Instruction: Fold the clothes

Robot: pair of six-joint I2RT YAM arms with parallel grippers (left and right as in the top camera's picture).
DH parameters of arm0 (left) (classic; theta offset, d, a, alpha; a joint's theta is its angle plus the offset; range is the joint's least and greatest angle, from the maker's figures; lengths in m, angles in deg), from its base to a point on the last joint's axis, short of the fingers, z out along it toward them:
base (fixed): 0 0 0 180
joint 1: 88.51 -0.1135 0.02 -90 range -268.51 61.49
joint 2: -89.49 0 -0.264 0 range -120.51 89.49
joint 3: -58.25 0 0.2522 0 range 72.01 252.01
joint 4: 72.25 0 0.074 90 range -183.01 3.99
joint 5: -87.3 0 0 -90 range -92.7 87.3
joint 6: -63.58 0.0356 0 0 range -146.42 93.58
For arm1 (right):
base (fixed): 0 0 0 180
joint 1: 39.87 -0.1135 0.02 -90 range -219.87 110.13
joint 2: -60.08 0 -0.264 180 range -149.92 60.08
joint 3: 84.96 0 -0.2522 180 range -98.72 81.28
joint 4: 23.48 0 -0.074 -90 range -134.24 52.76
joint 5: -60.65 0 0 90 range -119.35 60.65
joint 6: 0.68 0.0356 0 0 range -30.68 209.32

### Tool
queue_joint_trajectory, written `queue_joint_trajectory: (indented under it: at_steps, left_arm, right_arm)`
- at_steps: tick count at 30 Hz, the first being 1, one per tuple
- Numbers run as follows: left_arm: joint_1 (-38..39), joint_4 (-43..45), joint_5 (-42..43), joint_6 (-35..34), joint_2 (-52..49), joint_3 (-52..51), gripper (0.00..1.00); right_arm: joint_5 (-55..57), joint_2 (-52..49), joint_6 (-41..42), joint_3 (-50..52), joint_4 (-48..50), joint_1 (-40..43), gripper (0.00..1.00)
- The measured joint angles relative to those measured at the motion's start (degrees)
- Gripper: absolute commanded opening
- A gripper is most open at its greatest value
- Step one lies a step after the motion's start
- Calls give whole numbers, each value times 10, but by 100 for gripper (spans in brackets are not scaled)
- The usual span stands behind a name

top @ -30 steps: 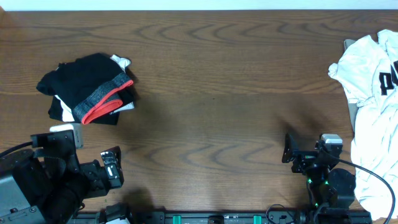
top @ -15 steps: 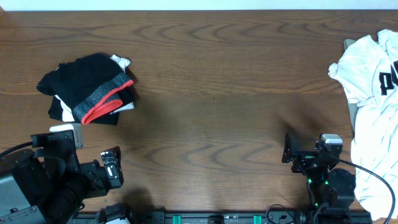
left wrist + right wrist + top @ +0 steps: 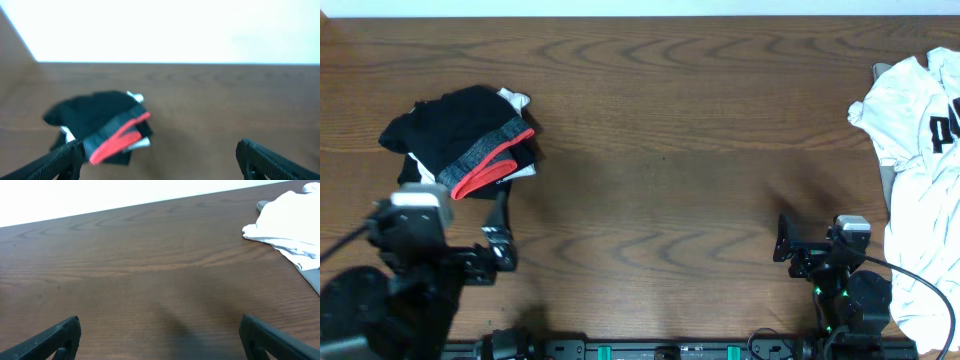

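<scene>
Pants (image 3: 455, 135) sit bunched at the far-left of the counter (image 3: 670, 150), just ahead of the left tool (image 3: 160, 147), waistband (image 3: 485, 160) running diagonally. That one's way nearer. Both it and the right tool (image 3: 160, 325) gape wide, holding nothing.

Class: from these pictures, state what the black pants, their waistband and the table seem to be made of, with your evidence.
Black pants: soft matte fabric, probably knit; they slump in loose folds.
Waistband: heathered grey, likely elastic, edged in red-orange; weave too small to tell.
Table: dark brown wood or wood-look laminate, swirling grain, slight sheen.
</scene>
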Motion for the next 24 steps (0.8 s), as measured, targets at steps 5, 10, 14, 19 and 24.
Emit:
queue_joint_trajectory:
  at_steps: [5, 10, 14, 19, 24]
  left_arm:
    - [45, 112, 8, 0, 110, -201, 98]
    - [62, 171, 28, -1, 215, -357, 98]
    - [63, 199, 51, -1, 264, -444, 98]
    - [65, 203, 67, -1, 301, -491, 98]
    - [68, 216, 69, 0, 308, -510, 98]
  right_arm:
    - [0, 0, 0, 0, 1, 0, 99]
    - [-1, 0, 0, 0, 1, 0, 99]
    - [-1, 0, 0, 0, 1, 0, 99]
    - [-2, 0, 0, 0, 1, 0, 99]
    - [-2, 0, 0, 0, 1, 0, 99]
